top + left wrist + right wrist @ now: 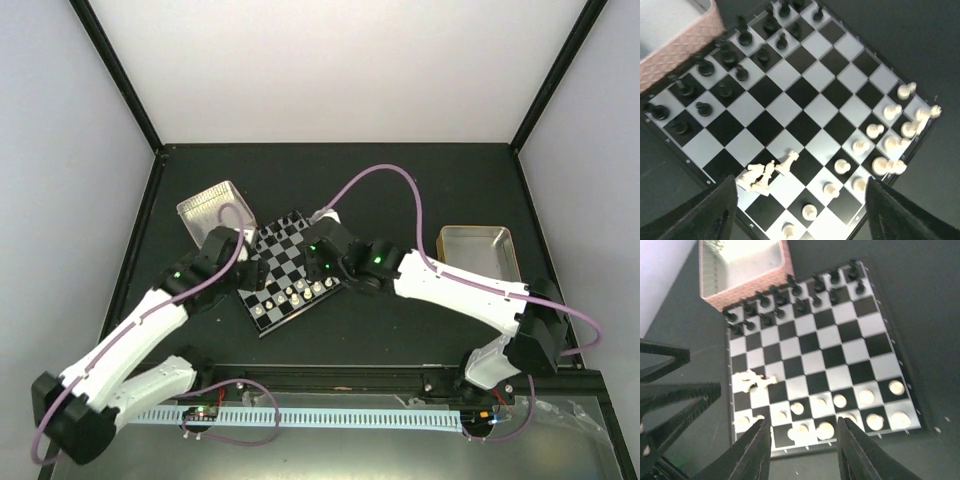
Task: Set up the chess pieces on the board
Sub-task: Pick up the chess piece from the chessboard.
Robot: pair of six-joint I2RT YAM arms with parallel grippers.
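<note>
- Two grippers recorded spread and empty: left gripper (801, 202), right gripper (802, 446), both over the white end of the board (786, 108).
- Chess pieces (763, 175) found heaped, toppled; standing neighbours could be knocked by wide fingers.
- Black pieces (726, 59) ranked at far edge.

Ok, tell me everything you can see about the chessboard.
The board is small and square, checkered black and light grey with a thin dark rim. It lies flat on the dark table, turned at an angle. Two rows of black pieces stand by the tray. The cream pieces stand along the opposite side, some crowded at one corner. A few more lie toppled in a heap near one edge. Whether the tray touches it is unclear.
</note>
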